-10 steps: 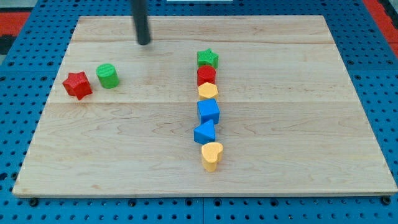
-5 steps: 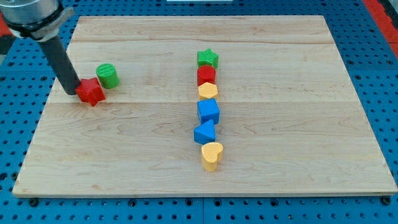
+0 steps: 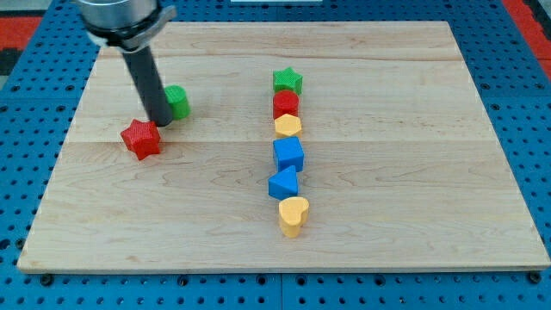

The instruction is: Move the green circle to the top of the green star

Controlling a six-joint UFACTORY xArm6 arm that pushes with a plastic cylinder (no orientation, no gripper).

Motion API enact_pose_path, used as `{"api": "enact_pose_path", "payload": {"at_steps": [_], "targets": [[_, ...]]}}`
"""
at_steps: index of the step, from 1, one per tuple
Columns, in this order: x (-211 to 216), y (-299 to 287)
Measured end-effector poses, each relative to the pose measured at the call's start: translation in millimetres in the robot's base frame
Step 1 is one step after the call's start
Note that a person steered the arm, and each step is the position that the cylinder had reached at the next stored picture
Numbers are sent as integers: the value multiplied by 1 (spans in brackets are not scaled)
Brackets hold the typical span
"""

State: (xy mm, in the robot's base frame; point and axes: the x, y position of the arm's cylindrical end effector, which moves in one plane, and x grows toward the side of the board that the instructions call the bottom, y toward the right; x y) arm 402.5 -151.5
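Observation:
The green circle point(image 3: 177, 101) lies on the wooden board point(image 3: 387, 172) at the upper left. My tip point(image 3: 160, 121) touches its left lower side, with the rod partly hiding it. The green star point(image 3: 287, 81) sits at the top of a column of blocks in the middle of the board, well to the right of the circle. A red star point(image 3: 141, 139) lies just below and left of my tip.
Below the green star, in one column, stand a red circle point(image 3: 286, 103), a yellow hexagon point(image 3: 287, 126), a blue cube point(image 3: 288, 154), a blue triangle point(image 3: 283, 183) and a yellow heart point(image 3: 293, 214). Blue pegboard surrounds the board.
My tip swept from the board's top to the left of the red star, then right. The red star slid right and down. The green circle moved right.

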Motion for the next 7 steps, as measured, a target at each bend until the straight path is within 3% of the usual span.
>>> {"api": "enact_pose_path", "payload": {"at_steps": [2,3,5,7], "targets": [[-64,26],[-73,-14],[-91,67],[-124,59]]}}
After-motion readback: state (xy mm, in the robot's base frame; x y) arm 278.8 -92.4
